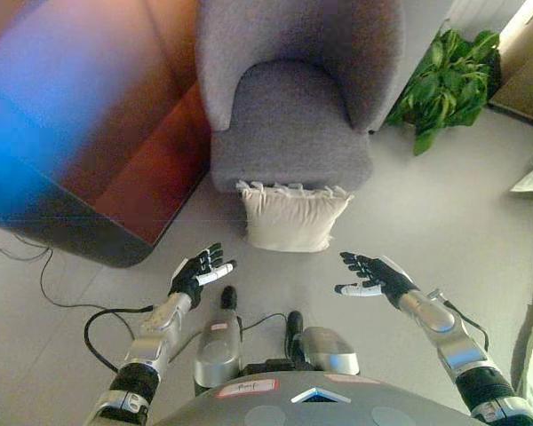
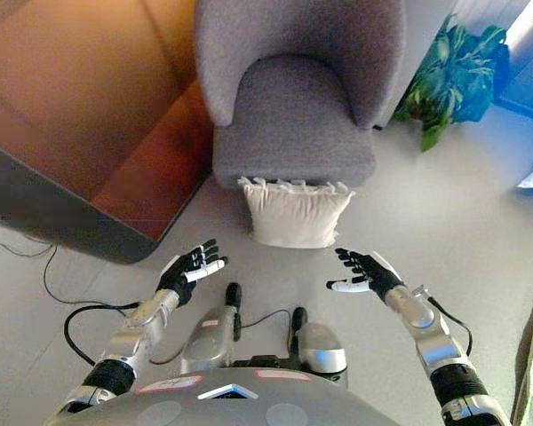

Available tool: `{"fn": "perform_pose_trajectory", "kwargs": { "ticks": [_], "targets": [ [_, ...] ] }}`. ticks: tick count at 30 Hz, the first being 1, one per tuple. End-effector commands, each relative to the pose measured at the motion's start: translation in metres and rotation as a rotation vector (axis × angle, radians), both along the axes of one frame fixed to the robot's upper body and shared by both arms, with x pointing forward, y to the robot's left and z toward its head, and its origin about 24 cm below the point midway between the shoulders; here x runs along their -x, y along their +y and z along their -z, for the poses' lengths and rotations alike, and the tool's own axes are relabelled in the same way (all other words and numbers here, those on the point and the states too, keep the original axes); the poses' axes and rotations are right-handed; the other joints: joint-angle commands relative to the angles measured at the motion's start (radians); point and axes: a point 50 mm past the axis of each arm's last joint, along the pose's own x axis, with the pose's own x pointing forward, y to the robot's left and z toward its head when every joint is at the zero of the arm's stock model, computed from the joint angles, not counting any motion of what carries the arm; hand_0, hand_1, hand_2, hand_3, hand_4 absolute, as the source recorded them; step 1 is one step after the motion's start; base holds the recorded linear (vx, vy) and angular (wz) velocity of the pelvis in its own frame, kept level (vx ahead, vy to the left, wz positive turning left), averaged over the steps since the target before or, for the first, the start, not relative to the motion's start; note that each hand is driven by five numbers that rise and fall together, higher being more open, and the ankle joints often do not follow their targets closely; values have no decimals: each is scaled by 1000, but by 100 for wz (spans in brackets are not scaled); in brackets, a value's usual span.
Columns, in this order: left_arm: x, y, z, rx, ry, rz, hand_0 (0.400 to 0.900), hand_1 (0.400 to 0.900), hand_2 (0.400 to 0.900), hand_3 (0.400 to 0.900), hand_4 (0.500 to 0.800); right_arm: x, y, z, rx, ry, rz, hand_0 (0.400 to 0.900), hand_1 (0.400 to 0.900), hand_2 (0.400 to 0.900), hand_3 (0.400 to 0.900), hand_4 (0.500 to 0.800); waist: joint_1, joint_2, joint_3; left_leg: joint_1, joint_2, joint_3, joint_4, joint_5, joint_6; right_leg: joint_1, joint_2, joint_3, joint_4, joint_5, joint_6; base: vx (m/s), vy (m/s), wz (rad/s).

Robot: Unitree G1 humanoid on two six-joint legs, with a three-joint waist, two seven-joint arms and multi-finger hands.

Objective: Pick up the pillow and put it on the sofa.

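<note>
Pillow leans upright on floor vs grey sofa front, so left robot hand & right robot hand hover open either side, w/ fingers spread, prob. to clamp it.

No text, label, number or sign can be read anywhere in either view, except for a handwritten label on the robot's body. The pillow, the grey sofa, the plant and the brown furniture all have plain surfaces.
</note>
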Motion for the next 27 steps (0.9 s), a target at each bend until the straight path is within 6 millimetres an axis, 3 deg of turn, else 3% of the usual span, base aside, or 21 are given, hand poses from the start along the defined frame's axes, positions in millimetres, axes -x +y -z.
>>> {"fn": "perform_pose_trajectory", "kwargs": {
  "ticks": [1,4,6,11,12,14,16,17,18,19,22,23,27],
  "targets": [
    [-27,6,-29,-6,-189,-37,900,900,900,900,800,-34,9,-33,-13,-218,-69,900,900,900,900,800,28,1,-82,-116,29,52,-8,197,23,159,23,-17,-75,-96,87,152,148,-40],
    [-33,6,-33,-10,-205,-34,900,900,900,900,800,-34,10,-27,-23,-199,-45,900,900,900,900,800,34,-18,-100,-115,19,86,31,173,41,181,-12,-19,-64,-122,99,248,144,-18],
    [-35,13,-41,-28,-238,-36,900,900,900,900,800,-37,19,-26,-43,-190,-70,900,900,900,900,800,49,-45,-122,-122,1,119,97,128,74,173,-69,-10,-1,-156,124,391,223,-57],
    [-39,18,-47,-47,-265,-45,900,900,900,900,800,-42,26,-26,-54,-192,-85,900,900,900,900,800,58,-65,-157,-119,-56,144,114,73,124,143,-126,-3,71,-145,164,257,190,-22],
    [-41,19,-48,-57,-266,-43,900,900,900,900,800,-45,29,-28,-51,-201,-93,900,900,900,900,800,54,-68,-164,-107,-83,152,112,51,143,115,-141,5,135,-110,179,206,202,-6],
    [-42,19,-49,-62,-270,-40,900,900,900,900,800,-46,30,-27,-50,-200,-97,900,900,900,900,800,54,-69,-166,-100,-95,156,108,40,154,84,-148,12,193,-90,184,176,197,-1],
    [-48,19,-54,-69,-294,-36,900,900,900,900,800,-50,34,-30,-44,-213,-118,900,900,900,900,800,43,-61,-145,-56,-124,161,96,8,190,-17,-158,-1,401,60,192,111,197,-3],
    [-48,19,-54,-69,-294,-36,900,900,900,900,800,-50,34,-30,-44,-214,-118,900,900,900,900,800,45,-62,-145,-56,-125,163,96,8,191,-20,-159,2,406,58,192,53,214,-11],
    [-51,18,-58,-67,-310,-32,900,900,900,900,800,-55,37,-34,-42,-232,-137,900,900,900,900,800,36,-43,-106,-11,-131,167,82,-6,212,-80,-167,-38,543,121,194,74,236,-15],
    [-52,18,-59,-63,-314,-34,900,900,900,900,800,-58,39,-36,-39,-240,-144,900,900,900,900,800,38,-28,-92,15,-129,173,74,-19,223,-105,-179,-82,601,134,190,73,233,-13],
    [-55,18,-63,-62,-330,-36,900,900,900,900,800,-62,43,-40,-42,-261,-153,900,900,900,900,800,26,-21,-66,65,-134,161,48,-28,230,-168,-175,-103,649,94,183,130,102,8],
    [-59,18,-66,-58,-343,-47,900,900,900,900,800,-69,46,-47,-46,-299,-155,900,900,900,900,800,18,-13,-45,87,-133,158,32,-30,223,-221,-182,-130,580,38,165,107,4,2],
    [-66,15,-70,-48,-366,-52,900,900,900,900,800,-79,47,-56,-25,-346,-157,900,900,900,900,800,15,-8,-17,106,-119,147,14,-46,188,-247,-267,-158,341,29,172,83,-78,-3]
  ]
}}
